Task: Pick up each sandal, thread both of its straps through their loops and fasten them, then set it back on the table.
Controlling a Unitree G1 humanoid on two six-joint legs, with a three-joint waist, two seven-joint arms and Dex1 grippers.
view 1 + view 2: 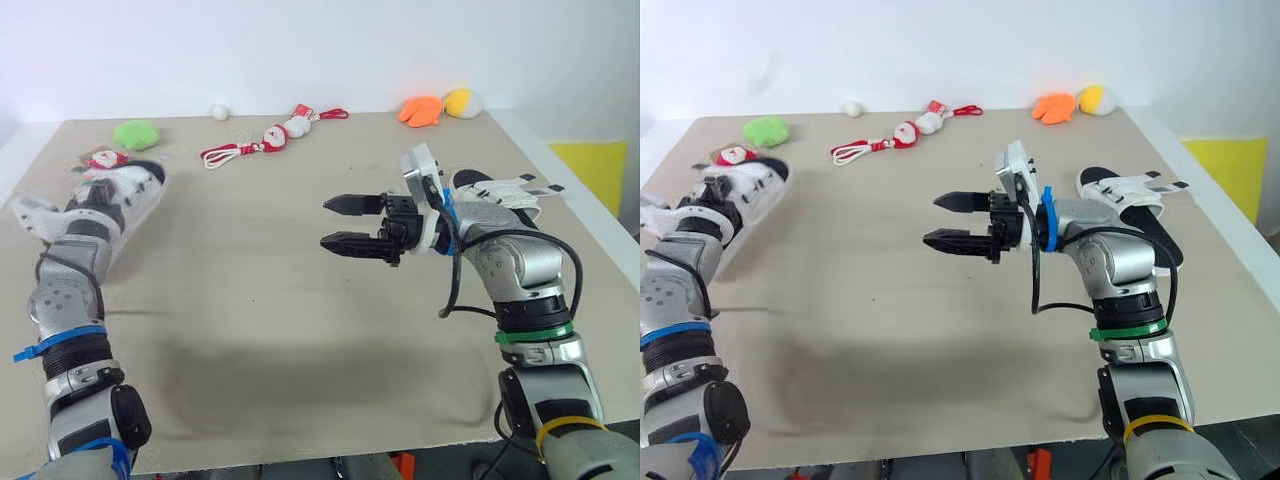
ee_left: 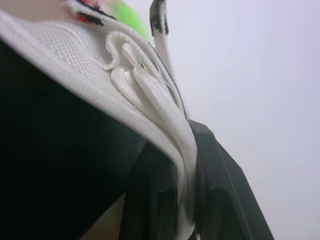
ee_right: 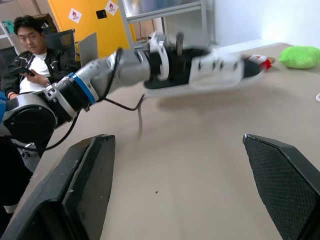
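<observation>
A black-soled sandal with white straps (image 1: 125, 195) hangs above the table's far left side, and it also shows in the right wrist view (image 3: 210, 67). My left gripper (image 2: 187, 200) is shut on its white straps (image 2: 150, 95), which bunch between the black fingers (image 2: 225, 190). My right gripper (image 1: 345, 225) hovers open over the middle of the table with nothing in it, its fingertips pointing left toward the held sandal. A second matching sandal (image 1: 1120, 190) lies on the table at the right, behind my right forearm, its straps loose.
Along the table's far edge lie a green plush (image 1: 136, 133), Santa ornaments on red-white cords (image 1: 275, 137), a white ball (image 1: 219, 111) and orange and yellow plush toys (image 1: 422, 110). Another Santa toy (image 1: 105, 158) lies by the held sandal. A person (image 3: 30, 45) sits beyond the table.
</observation>
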